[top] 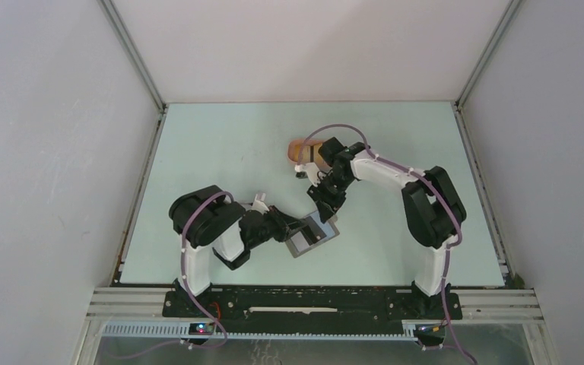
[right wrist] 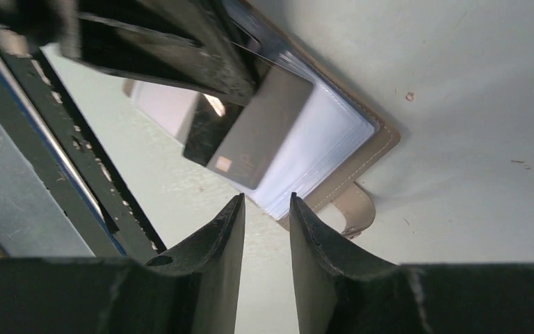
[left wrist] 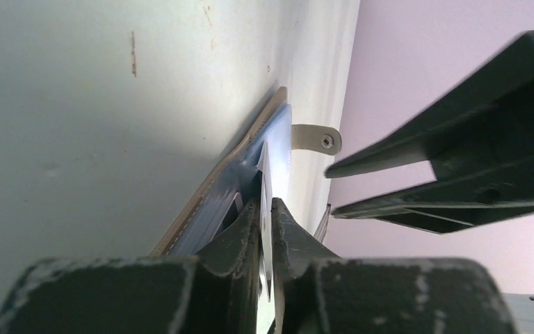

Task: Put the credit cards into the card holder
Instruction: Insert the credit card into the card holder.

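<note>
the card holder [right wrist: 334, 125] is seen lying open on the worktop [top: 220, 144] near its front edge, between the two arms, with its clear sleeves turned up and its tan rim showing around them. a dark credit card [right wrist: 250, 132] is laid slantwise across the sleeves, its chip end jutting past their edge; its far end is hidden under the fingers of the left hand [left wrist: 265, 209]. that hand is clenched on a thin pale leaf [left wrist: 264, 167] at the holder's edge; whether this is a sleeve or a card seen edge-on cannot be told. the holder's snap tab [left wrist: 318, 137] is seen sticking out beyond the rim, flat on the worktop. the right hand [right wrist: 266, 198] is held just above the holder's far edge, released, with a narrow gap between its fingers and nothing in it. farther back a salmon-pink tray [top: 298, 149] is partly covered by the right arm, so its contents cannot be made out. the two hands are close together over the holder, and much of it is blocked from the top view.
</note>
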`<state>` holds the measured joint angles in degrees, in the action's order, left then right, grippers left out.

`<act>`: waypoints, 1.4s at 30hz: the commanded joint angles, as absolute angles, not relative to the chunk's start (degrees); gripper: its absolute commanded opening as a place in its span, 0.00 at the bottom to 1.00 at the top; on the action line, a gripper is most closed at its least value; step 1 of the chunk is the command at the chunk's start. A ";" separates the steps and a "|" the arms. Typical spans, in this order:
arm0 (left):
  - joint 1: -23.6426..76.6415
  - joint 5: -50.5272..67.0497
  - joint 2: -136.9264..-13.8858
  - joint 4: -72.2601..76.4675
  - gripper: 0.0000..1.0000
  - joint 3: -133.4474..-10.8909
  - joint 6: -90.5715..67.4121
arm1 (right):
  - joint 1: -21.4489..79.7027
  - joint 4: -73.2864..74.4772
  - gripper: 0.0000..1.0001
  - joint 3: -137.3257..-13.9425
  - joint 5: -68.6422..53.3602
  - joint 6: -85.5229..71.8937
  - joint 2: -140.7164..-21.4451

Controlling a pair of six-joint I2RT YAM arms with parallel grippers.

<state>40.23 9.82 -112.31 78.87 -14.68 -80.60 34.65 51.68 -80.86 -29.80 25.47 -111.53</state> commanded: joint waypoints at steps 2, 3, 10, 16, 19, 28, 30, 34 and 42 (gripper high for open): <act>40.47 10.85 -114.51 78.28 0.18 -15.30 -79.71 | 34.98 48.51 0.38 -79.48 -35.10 27.38 -103.06; 40.50 10.89 -114.55 78.34 0.20 -15.23 -79.67 | 34.93 48.05 0.38 -79.03 -36.06 27.67 -102.30; 40.09 11.64 -114.94 78.92 0.24 -15.29 -79.71 | 36.03 44.06 0.36 -74.63 -41.25 32.34 -96.56; 39.77 12.23 -115.48 79.05 0.25 -15.47 -79.56 | 40.59 32.42 0.29 -62.45 -41.35 43.94 -86.50; 39.61 12.38 -115.88 79.19 0.25 -15.49 -79.53 | 43.53 26.58 0.22 -57.08 -39.27 49.29 -83.24; 39.32 12.48 -116.49 79.28 0.25 -15.50 -79.32 | 53.61 15.18 0.10 -53.44 -24.47 50.59 -87.08; 39.32 12.44 -116.62 79.39 0.25 -15.42 -79.20 | 54.78 14.08 0.09 -53.99 -21.76 49.57 -88.72; 39.32 12.58 -116.98 79.75 0.25 -15.39 -79.19 | 55.93 13.97 0.08 -55.24 -18.21 48.91 -91.51; 39.29 12.84 -117.01 79.81 0.26 -15.53 -79.08 | 56.91 13.38 0.08 -55.28 -14.75 49.44 -93.87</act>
